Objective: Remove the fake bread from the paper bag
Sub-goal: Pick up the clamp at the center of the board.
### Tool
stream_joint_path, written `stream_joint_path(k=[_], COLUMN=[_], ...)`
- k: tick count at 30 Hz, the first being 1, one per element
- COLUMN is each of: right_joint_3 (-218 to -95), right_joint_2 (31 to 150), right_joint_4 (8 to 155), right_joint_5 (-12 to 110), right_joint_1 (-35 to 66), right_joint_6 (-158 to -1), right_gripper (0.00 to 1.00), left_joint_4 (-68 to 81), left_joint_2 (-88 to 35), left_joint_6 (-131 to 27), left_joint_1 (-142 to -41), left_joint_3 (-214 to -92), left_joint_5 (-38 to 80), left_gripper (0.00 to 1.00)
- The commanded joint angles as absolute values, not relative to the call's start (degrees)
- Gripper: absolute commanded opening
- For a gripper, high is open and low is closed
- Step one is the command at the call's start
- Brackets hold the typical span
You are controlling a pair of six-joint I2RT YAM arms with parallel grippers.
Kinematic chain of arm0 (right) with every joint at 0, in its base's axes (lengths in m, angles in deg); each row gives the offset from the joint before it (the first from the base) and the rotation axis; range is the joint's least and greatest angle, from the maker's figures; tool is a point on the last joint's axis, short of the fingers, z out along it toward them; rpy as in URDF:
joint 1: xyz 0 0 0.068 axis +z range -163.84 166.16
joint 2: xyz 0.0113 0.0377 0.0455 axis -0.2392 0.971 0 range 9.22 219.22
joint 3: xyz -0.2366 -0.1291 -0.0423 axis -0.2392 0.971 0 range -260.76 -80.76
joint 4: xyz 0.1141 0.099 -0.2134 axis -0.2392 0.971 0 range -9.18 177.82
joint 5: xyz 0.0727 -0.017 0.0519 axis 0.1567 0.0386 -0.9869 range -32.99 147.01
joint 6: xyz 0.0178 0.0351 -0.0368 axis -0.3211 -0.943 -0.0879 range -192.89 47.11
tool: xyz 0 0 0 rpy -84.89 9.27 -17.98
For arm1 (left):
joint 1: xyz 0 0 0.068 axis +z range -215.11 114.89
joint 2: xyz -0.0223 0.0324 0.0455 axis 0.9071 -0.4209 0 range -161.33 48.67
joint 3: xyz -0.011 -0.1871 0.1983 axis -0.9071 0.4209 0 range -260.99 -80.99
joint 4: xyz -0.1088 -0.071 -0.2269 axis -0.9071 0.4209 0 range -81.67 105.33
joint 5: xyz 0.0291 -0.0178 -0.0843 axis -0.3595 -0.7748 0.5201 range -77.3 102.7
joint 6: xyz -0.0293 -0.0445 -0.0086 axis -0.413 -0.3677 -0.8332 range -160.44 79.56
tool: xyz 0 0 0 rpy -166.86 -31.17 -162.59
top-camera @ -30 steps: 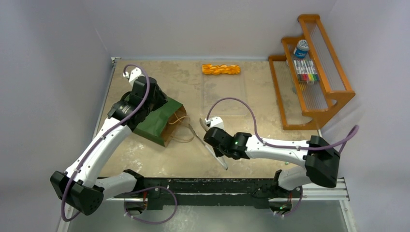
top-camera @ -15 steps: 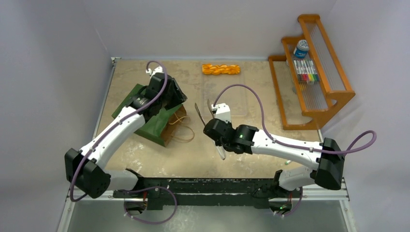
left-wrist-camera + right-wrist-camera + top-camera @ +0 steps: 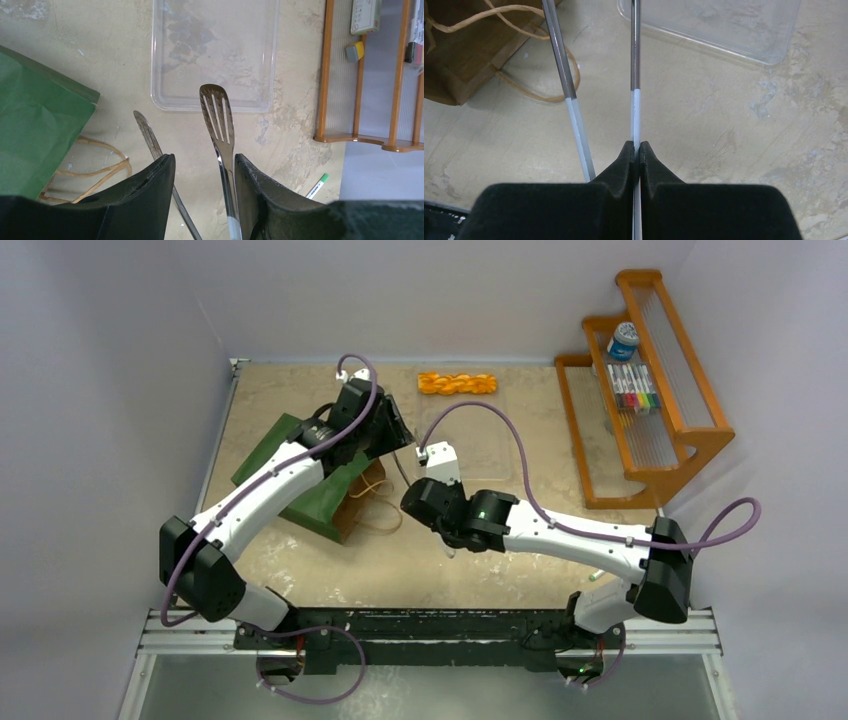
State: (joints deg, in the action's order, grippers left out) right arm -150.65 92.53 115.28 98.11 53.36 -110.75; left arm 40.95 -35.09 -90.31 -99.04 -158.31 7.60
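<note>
While the right gripper (image 3: 638, 145) pinches its two black fingers tight on the white handle strip of one arm of the metal tongs (image 3: 216, 112), the other arm of the tongs runs free just to its left. Both arms reach out above the tan table (image 3: 330, 570) towards a clear plastic tray (image 3: 240, 55). Opposite, the left gripper (image 3: 203, 160) hangs over the tongs with its fingers parted. The slotted arm passes between them, close by one finger, and I cannot tell whether it touches; a plain gap shows on the other side. The second arm slips under the other finger. To the left lies the paper bag (image 3: 325, 502), dark green outside and brown inside, on its side, its mouth and thin cord handles (image 3: 95, 160) facing the tongs. I cannot see anything inside it from here. One piece of the fake bread (image 3: 457, 383), an orange braided stick, lies at the far edge of the table, well apart from the bag and both grippers. A wooden rack (image 3: 650, 390) stands at the right holding markers and a small jar. A green marker (image 3: 317, 185) lies on the table near the rack.
</note>
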Motion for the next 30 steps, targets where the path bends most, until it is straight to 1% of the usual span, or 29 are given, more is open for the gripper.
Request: stream_joint_path(k=[1, 12, 20, 30], right_joint_3=[-154.41, -153.75, -153.48, -156.04], right_joint_2=[91.75, 90.47, 89.11, 89.28], right_joint_4=[116.04, 116.11, 115.65, 114.93], right_joint_5=[103.50, 104.25, 104.12, 104.07], right_joint_1=[53.66, 53.67, 53.66, 54.15], right_joint_6=[-109.37, -108.07, -107.62, -105.77], right_gripper=[0.00, 0.00, 0.00, 0.00], left_joint_4=[42.42, 43.71, 43.95, 43.07], left_joint_2=[-35.74, -31.60, -32.13, -34.87], left_joint_6=[-88.53, -89.95, -90.59, -90.73], left_joint_1=[-99.72, -99.80, -99.90, -100.70], left_joint_3=[-161.84, -161.82, -161.57, -161.47], left_joint_5=[7.08, 2.18, 2.21, 2.33], left_gripper=[0.47, 0.47, 0.47, 0.47])
